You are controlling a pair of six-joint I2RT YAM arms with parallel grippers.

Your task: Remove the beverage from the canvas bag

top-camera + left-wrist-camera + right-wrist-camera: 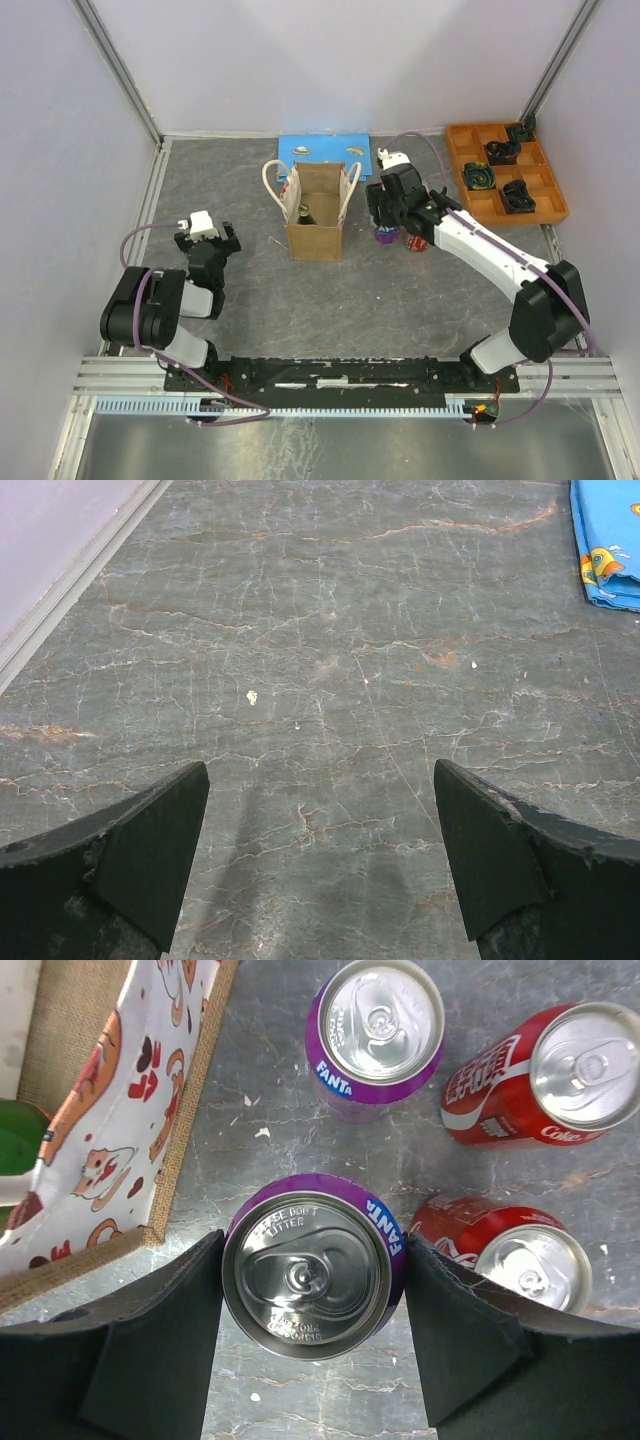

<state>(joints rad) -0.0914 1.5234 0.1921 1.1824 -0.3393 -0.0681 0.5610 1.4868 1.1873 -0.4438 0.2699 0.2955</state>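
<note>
The canvas bag (315,215) stands upright in the middle of the table, with cream rope handles and a printed lining (110,1130). A green bottle (305,213) shows inside it, and also at the left edge of the right wrist view (18,1145). My right gripper (385,215) is just right of the bag. Its fingers press both sides of a purple Fanta can (313,1265) seen top-up, outside the bag. I cannot tell whether the can rests on the table. My left gripper (208,240) is open and empty over bare table (320,860), left of the bag.
A second purple Fanta can (375,1030) and two red Coke cans (545,1075) (510,1255) stand close beside the held can. A folded blue cloth (325,152) lies behind the bag. An orange compartment tray (545,205) with dark parts sits at the back right.
</note>
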